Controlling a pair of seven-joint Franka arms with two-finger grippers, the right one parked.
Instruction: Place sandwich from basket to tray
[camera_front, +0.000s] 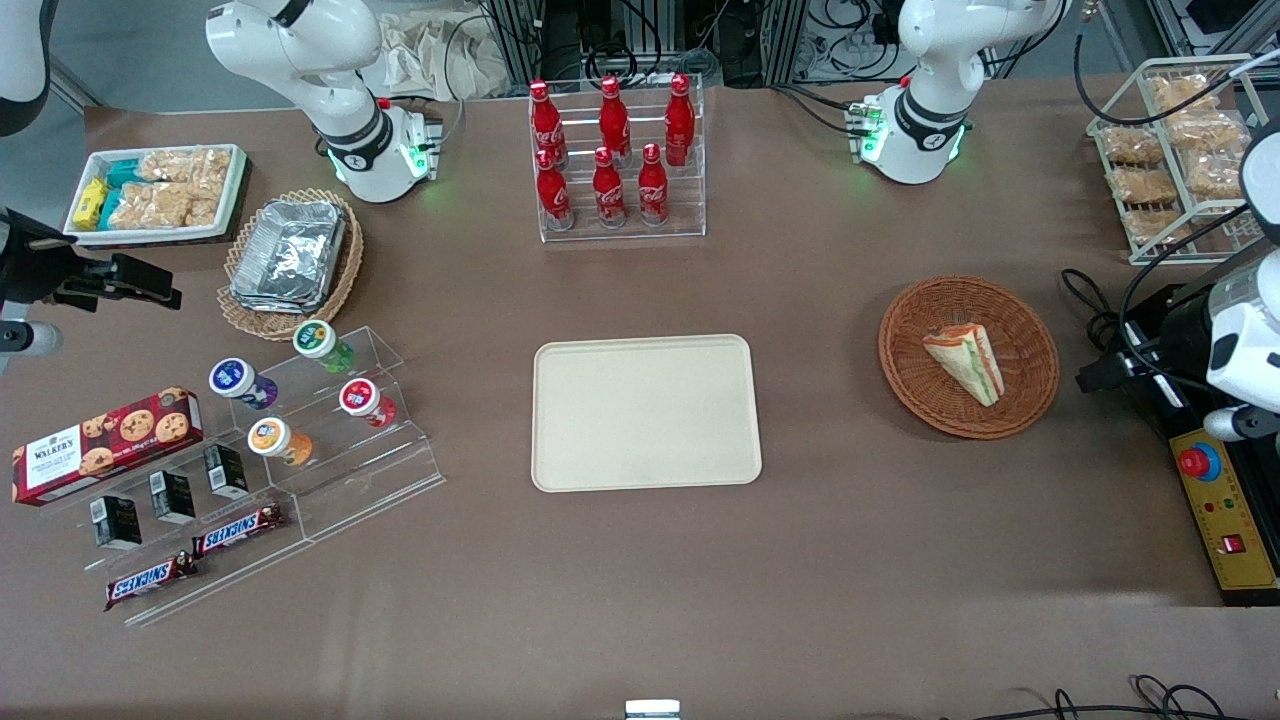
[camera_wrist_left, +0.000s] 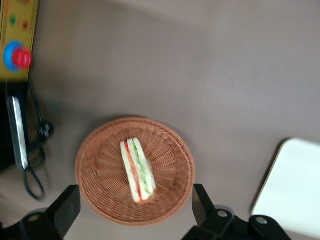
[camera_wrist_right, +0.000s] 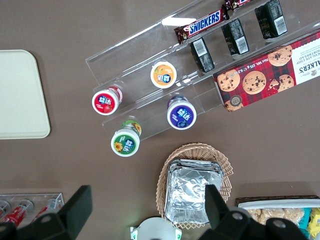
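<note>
First, lower the hand (camera_wrist_left: 135, 212), fingers spread wide and empty, straight onto the sandwich (camera_wrist_left: 137, 170) lying below it in the basket (camera_wrist_left: 100, 155), closing across its bread faces before carrying to the tray (camera_wrist_left: 295, 185).

The cream-beige tray (camera_wrist_right: 20, 95) lies flat on the brown table (camera_wrist_right: 65, 190); the whole of it is in view. A clear acrylic stepped display stand (camera_wrist_right: 150, 47) holds a Snickers bar (camera_wrist_right: 204, 24) and three small black boxes (camera_wrist_right: 235, 35) on its upper steps. Four round-lidded cups lie on the lower steps: an orange-lidded cup (camera_wrist_right: 163, 74), a red-lidded cup (camera_wrist_right: 106, 101), a purple-lidded cup (camera_wrist_right: 181, 114) and a green-lidded cup (camera_wrist_right: 125, 142). A red tartan Walkers cookie box (camera_wrist_right: 270, 75) lies beside the stand. A tan woven basket (camera_wrist_right: 196, 151) holds stacked foil containers (camera_wrist_right: 192, 192). Red bottles (camera_wrist_right: 20, 212) lie in a clear rack.
</note>
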